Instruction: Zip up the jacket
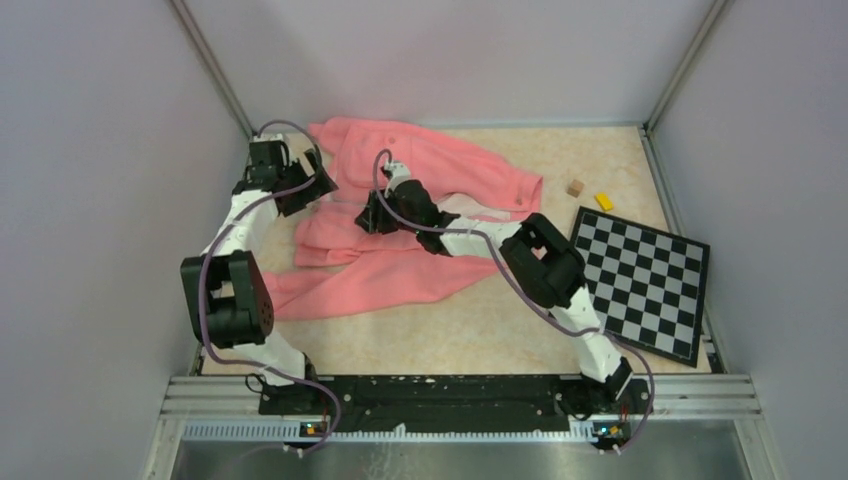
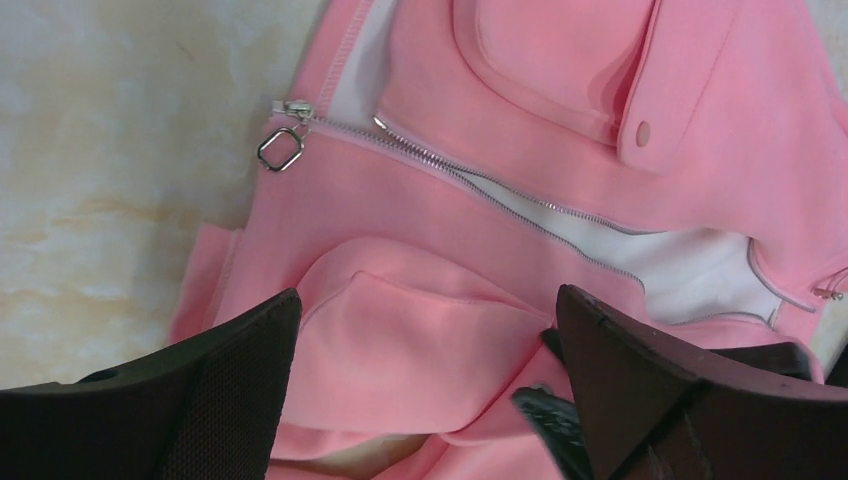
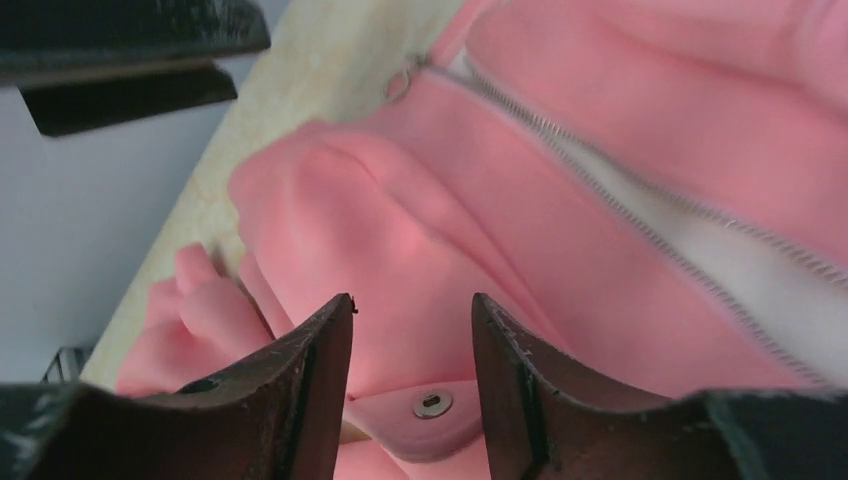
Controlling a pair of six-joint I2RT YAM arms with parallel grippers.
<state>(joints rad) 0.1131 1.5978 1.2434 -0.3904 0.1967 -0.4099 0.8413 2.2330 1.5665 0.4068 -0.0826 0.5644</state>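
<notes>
The salmon-pink jacket (image 1: 400, 255) lies crumpled on the left half of the table, its front open and pale lining showing. In the left wrist view the zipper slider with its square metal pull (image 2: 281, 150) sits at the hem end, and the teeth part further along. The buttoned pocket flap (image 2: 643, 132) lies beyond the zipper. My left gripper (image 2: 428, 300) hangs wide open over a fold of fleece near the jacket's left edge (image 1: 312, 188). My right gripper (image 3: 412, 300) stands part-way open, low over the fabric, with a flap bearing a metal snap (image 3: 432, 404) between its fingers.
A black-and-white checkerboard (image 1: 640, 280) lies at the right. A small wooden block (image 1: 575, 187) and a yellow block (image 1: 604, 201) sit behind it. Grey walls enclose the table on three sides. The two arms reach close together over the jacket.
</notes>
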